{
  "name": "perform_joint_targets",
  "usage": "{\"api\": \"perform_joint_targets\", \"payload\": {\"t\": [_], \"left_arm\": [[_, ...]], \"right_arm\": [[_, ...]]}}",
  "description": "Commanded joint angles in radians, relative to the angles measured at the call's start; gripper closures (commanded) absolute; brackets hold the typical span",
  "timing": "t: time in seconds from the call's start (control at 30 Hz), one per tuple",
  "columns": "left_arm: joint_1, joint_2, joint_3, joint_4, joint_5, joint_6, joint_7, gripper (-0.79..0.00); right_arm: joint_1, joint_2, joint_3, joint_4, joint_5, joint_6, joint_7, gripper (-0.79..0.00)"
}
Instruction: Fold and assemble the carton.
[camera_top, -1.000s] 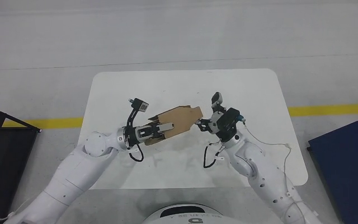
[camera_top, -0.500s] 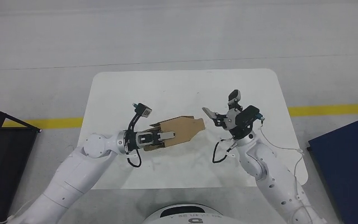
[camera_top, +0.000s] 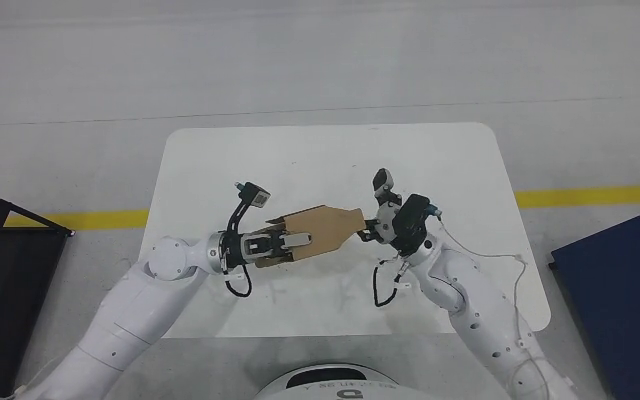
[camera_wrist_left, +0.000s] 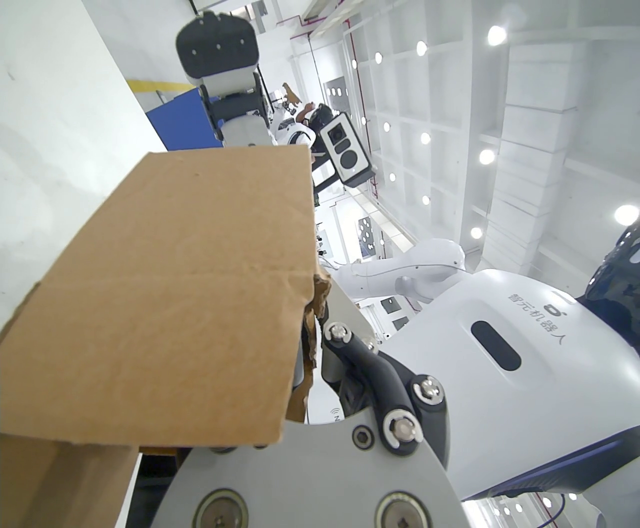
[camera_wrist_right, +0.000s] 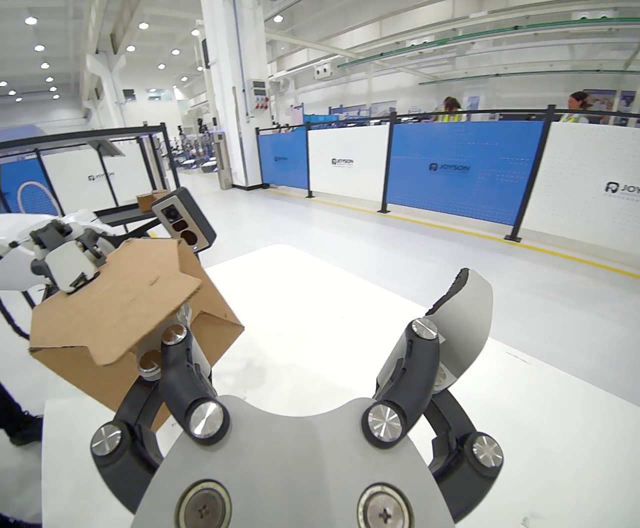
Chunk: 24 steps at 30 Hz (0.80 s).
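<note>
Brown cardboard carton sits over the middle of the white worktop, partly folded and lying long-ways between the two arms. It appears lifted off the surface.

At its left end, the left gripper is clamped on the cardboard, one finger lying along the top panel.

The right end is a notched flap. The right gripper is right against it, jaws spread wide. In the right wrist view, one of its fingers is tucked under the flap edge and the other stands clear over bare worktop.
</note>
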Motion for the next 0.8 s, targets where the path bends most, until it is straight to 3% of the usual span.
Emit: {"api": "perform_joint_targets", "payload": {"t": [0.0, 0.2, 0.57, 0.77], "left_arm": [[0.002, -0.002, -0.003, 0.001, 0.0, 0.0, -0.001, 0.0], [0.003, -0.006, -0.015, 0.005, -0.001, -0.003, -0.002, 0.0], [0.017, -0.009, -0.051, 0.022, -0.005, -0.008, -0.014, 0.0], [0.013, -0.015, -0.046, 0.027, 0.017, 0.008, -0.018, 0.0]], "right_arm": [[0.013, -0.003, -0.013, 0.005, -0.008, -0.007, 0.014, -0.785], [0.023, -0.007, -0.015, 0.02, -0.007, 0.002, 0.007, -0.785], [-0.115, 0.011, 0.161, -0.029, 0.07, 0.008, -0.175, -0.785], [-0.12, 0.012, 0.142, -0.06, 0.007, -0.03, -0.155, -0.785]]}}
